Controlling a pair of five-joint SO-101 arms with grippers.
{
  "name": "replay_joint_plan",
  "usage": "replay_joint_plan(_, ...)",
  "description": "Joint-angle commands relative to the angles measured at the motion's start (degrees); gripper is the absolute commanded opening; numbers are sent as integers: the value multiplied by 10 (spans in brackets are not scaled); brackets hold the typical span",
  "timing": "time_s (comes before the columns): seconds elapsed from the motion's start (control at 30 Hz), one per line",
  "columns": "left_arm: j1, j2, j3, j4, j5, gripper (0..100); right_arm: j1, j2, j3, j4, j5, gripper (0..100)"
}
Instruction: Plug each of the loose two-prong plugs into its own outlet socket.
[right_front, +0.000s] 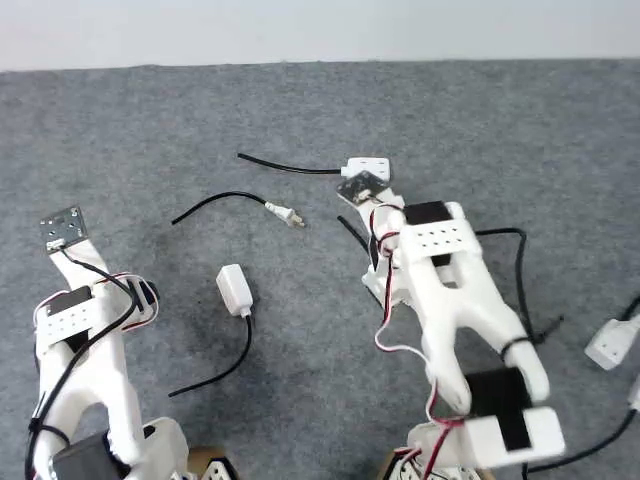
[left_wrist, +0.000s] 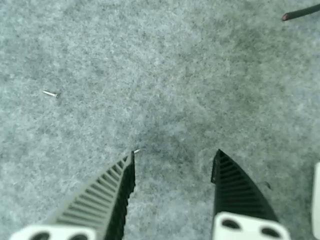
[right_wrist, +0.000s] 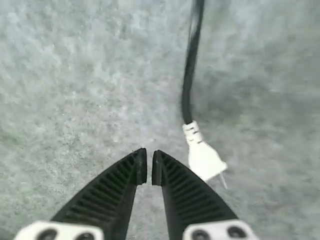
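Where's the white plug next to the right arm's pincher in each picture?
High view: the white plug lies on the grey carpet, hidden under the right arm.
Right wrist view: it lies close beside the tips of the right gripper.
Left wrist view: not in it.
Shared landmark: the black cord running off the plug.

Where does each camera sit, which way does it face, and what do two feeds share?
High view: fixed above the table, looking down on the grey mat; shows the left arm and right arm.
Left wrist view: on the left wrist, facing down at the mat past the open left gripper.
Right wrist view: on the right wrist, facing down past the shut right gripper at a white plug on a black cord.
Shared: that plug's cord is probably the short black piece just left of the right arm in the high view.
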Motion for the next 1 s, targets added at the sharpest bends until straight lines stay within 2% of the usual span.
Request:
replay_joint_plan(0.0, 5, -9, -26, 2, -7, 232, 31, -46, -26, 21, 69, 38)
replay_joint_plan(0.17, 5, -9, -26, 1, -7, 232, 47, -22, -27, 29, 129, 43)
replay_joint_plan(0.33, 5, -9, -26, 1, -7, 232, 47, 23, -41, 29, 135, 151)
replay_joint_plan(0.5, 5, -9, -26, 1, -7, 232, 48, 81, -91, 29, 138, 99)
replay_joint_plan(0.83, 5, -9, -26, 1, -7, 232, 51, 194, -144, 29, 157, 111)
replay_joint_plan(0.97, 5, -9, -26, 1, -7, 232, 73, 211, -143, 29, 185, 110)
